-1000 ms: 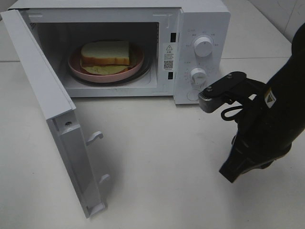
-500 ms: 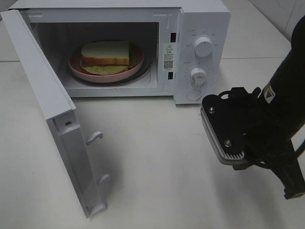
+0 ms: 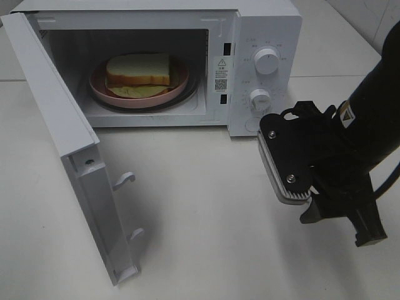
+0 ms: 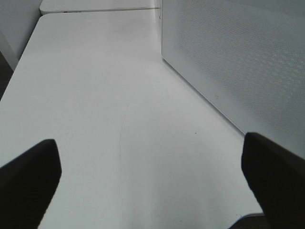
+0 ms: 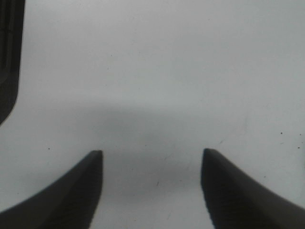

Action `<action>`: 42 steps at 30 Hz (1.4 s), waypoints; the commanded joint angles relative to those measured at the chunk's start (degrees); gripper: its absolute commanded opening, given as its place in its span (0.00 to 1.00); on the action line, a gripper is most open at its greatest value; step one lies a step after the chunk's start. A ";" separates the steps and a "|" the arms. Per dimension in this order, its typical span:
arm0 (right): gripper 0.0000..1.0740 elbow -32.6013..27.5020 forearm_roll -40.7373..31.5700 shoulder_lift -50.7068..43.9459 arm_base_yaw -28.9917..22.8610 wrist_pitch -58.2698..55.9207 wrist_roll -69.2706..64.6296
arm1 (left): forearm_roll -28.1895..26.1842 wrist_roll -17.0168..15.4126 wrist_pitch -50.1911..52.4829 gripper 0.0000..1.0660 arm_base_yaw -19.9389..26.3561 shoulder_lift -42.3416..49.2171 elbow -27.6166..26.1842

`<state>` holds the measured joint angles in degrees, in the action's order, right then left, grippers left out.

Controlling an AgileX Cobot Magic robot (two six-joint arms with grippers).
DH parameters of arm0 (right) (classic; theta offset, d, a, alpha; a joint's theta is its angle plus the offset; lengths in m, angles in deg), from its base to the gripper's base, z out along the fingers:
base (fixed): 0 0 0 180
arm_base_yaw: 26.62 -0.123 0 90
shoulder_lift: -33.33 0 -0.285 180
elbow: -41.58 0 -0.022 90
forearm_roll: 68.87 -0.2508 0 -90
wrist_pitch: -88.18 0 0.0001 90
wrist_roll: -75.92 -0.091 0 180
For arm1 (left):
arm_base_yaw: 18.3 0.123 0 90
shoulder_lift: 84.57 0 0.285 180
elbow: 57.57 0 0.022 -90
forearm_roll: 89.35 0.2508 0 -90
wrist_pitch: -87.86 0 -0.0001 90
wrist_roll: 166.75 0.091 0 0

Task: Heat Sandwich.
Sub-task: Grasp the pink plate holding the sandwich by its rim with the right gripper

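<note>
A white matte table (image 3: 206,212) fills most of the scene, with a thin seam (image 3: 340,76) running across it to the right of the microwave (image 3: 265,25) and pale wall tiles (image 3: 369,19) in the far right corner. The microwave stands at the back of the table, its door (image 3: 59,125) swung wide to the left. The sandwich (image 3: 139,69) lies on the pink plate (image 3: 100,87) inside the cavity. The right gripper (image 5: 151,160) hangs low over bare table in front of the control dials (image 3: 267,61), its fingers (image 5: 83,191) moderately apart with nothing between them. The left gripper (image 4: 147,179) has its fingers (image 4: 28,183) spread wide over empty table, beside a white panel (image 4: 238,57) with a fine dotted pattern.
</note>
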<state>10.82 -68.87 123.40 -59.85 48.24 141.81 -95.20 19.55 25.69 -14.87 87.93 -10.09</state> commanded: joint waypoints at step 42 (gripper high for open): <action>0.80 29.97 6.88 22.23 -5.56 4.87 -0.80 | -0.29 0.17 0.69 0.92 0.29 0.23 0.06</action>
<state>40.27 -62.34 145.34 -65.06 52.83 140.21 -95.20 19.55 25.69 -14.87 87.93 -10.09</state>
